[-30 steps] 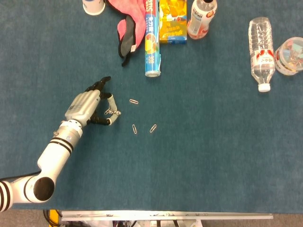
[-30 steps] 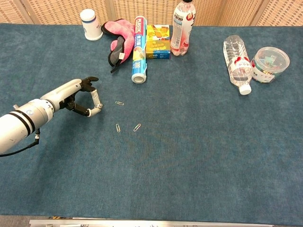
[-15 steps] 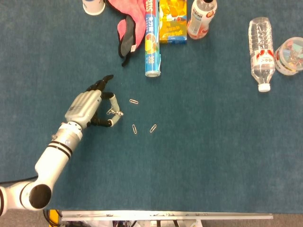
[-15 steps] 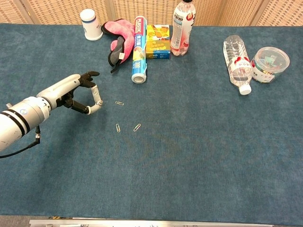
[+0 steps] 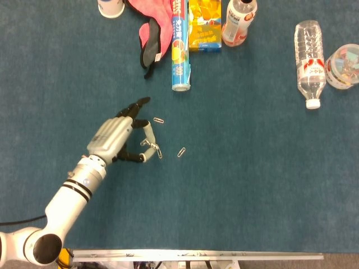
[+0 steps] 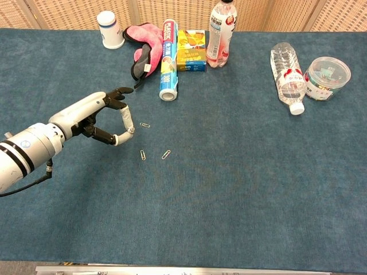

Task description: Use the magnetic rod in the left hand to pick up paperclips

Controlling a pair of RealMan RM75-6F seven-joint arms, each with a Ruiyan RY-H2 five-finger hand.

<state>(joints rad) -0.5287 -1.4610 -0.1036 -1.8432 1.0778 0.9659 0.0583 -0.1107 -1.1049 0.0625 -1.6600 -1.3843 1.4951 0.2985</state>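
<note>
Sweeping step: collecting loose paperclips with the magnetic rod held in the left robot hand [image 5: 119,140].
Head view – rod: the magnetic rod [image 5: 147,133] is being pinched between thumb and a finger, the other fingers spread forward; a small cluster of clips [image 5: 149,144] is clinging beside it.
Head view – targets: one paperclip [image 5: 159,120] is lying just beyond the fingertips, another paperclip [image 5: 181,152] is lying a little to the side on the blue table [image 5: 252,185], and a third seems to be sitting right at the rod – touching or not, I cannot tell.
Chest view – robot hand: the left robot hand [image 6: 103,117] is hovering low, the white-tipped thumb and finger curving together, near the clips [image 6: 143,154] but apart from them.
Chest view – right robot hand: not showing in either view.
Doing it well: keeping the pinch firm and the rod's tip low, drifting slowly over each clip – a fast sweep would likely scatter them or shake off those already hanging.
</note>
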